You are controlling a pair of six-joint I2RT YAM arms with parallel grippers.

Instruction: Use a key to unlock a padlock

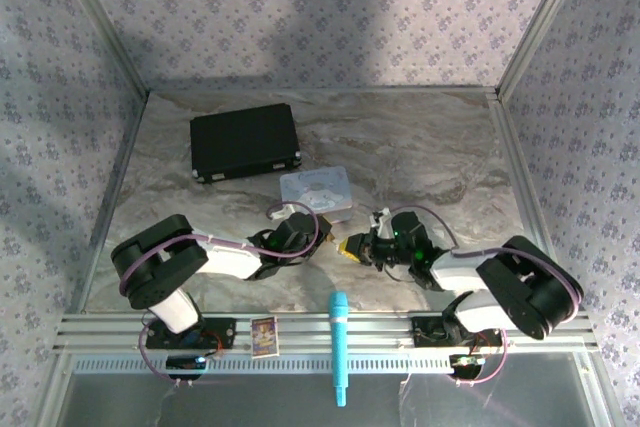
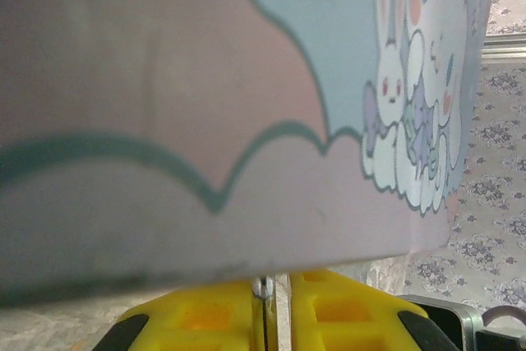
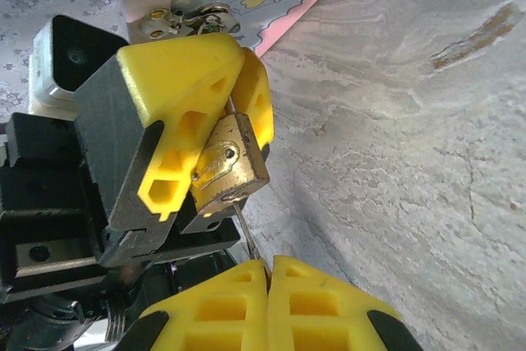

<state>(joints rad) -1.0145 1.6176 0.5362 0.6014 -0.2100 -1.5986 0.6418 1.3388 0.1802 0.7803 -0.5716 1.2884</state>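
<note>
The left gripper point(image 3: 215, 92) has its yellow fingers pressed nearly together on the thin silvery shackle of the padlock point(image 3: 230, 166). The brass body hangs tilted just below those fingers, clear of the marbled table point(image 3: 411, 137). In the left wrist view a sliver of that shackle shows in the narrow slit between the fingertips.

The right gripper point(image 3: 267, 289) comes in from 4 o'clock of the padlock with its fingers squeezed tight. They pinch the key point(image 3: 244, 234), a slim silvery blade that runs up to the padlock's underside. Whether its tip is inside the keyhole I cannot tell.

In the top view both grippers meet near 5 o'clock of the pastel bunny tin point(image 1: 316, 190). A black case point(image 1: 245, 140) lies at 10 o'clock of the tin, apart from it.
</note>
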